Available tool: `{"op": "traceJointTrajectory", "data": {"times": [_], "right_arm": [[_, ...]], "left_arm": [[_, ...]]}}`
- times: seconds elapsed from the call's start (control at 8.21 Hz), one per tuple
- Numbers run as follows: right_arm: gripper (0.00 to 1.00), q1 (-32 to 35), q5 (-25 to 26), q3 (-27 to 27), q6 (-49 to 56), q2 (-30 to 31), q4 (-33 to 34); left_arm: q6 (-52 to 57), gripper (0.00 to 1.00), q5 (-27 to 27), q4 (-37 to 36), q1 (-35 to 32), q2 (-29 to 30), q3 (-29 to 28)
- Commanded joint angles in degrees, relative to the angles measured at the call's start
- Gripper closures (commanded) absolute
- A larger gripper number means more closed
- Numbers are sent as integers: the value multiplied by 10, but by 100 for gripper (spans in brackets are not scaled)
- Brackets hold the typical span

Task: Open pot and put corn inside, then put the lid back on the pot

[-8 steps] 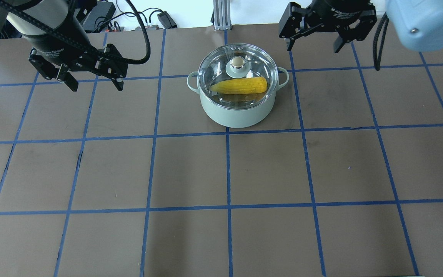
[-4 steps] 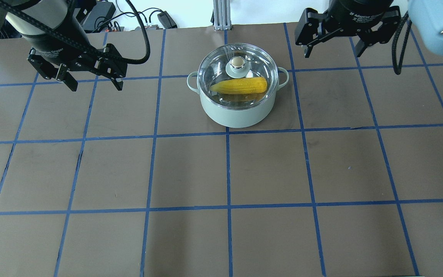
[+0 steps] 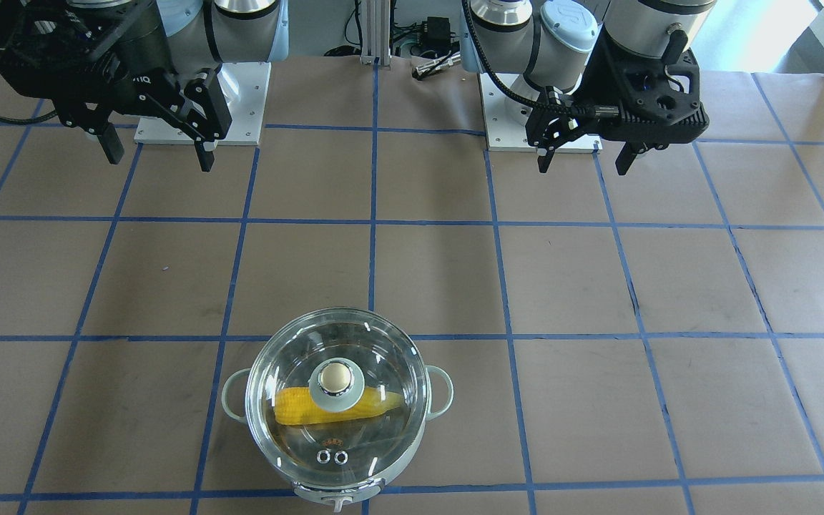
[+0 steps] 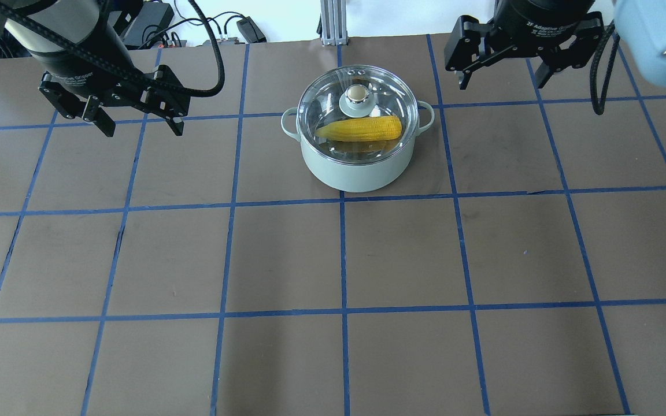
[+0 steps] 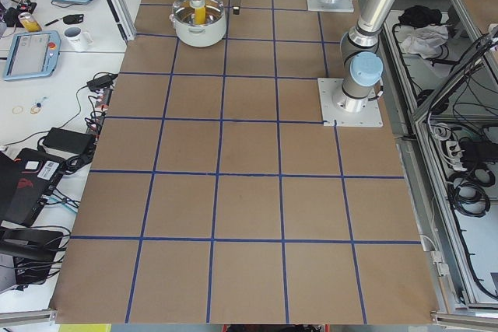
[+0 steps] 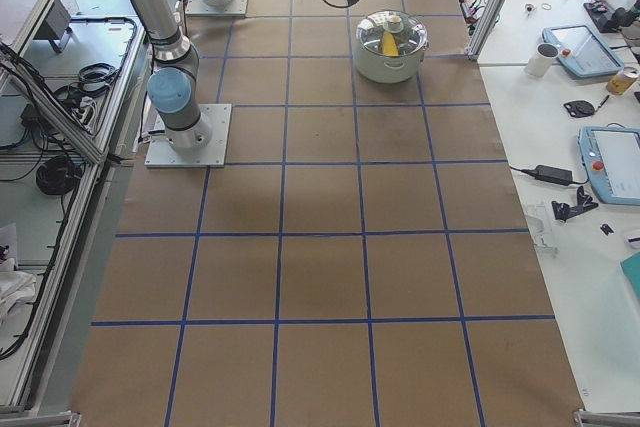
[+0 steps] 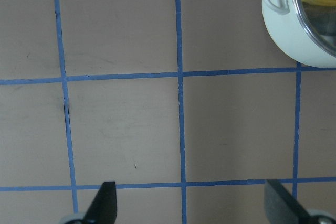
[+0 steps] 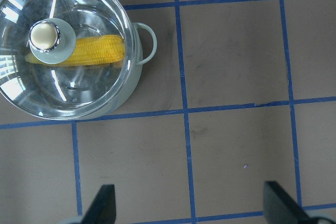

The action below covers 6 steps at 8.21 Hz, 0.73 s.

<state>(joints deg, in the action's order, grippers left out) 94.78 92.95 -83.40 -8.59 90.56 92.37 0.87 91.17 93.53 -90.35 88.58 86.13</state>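
Toward twelve o'clock on the table [image 4: 402, 254], as the overhead view has it, the pot [image 4: 356, 173] stands with the corn [image 4: 362, 128] lying inside and the lid [image 4: 367, 81] seated on top, knob [image 4: 358, 92] up. Both grippers hang above the table with fingers spread and nothing between them. The left gripper [image 4: 142, 128] is at about nine o'clock from the pot and well apart, the right gripper [image 4: 500, 81] at about two o'clock and nearer.

By the look of it the task is done, so what remains to go wrong is small. The right gripper is the likelier culprit: a low sweep toward eight o'clock would catch the loop handle [image 4: 427, 115] at the pot's three o'clock, or the knob, and shove the lid askew. Whether the lid sits in the rim all the way round I cannot tell through the glare on the glass — if it rides on the corn, a slight nudge could slide it off.
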Motion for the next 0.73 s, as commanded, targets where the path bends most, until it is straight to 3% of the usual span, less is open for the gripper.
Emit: {"op": "traceJointTrajectory", "data": {"times": [0.0,0.61], "right_arm": [[0,-1,-1,0,1,1,0],[0,-1,-1,0,0,1,-2]], "left_arm": [[-1,0,-5,-1,0,3,1],[-1,0,-13,-3,0,9,1]]}}
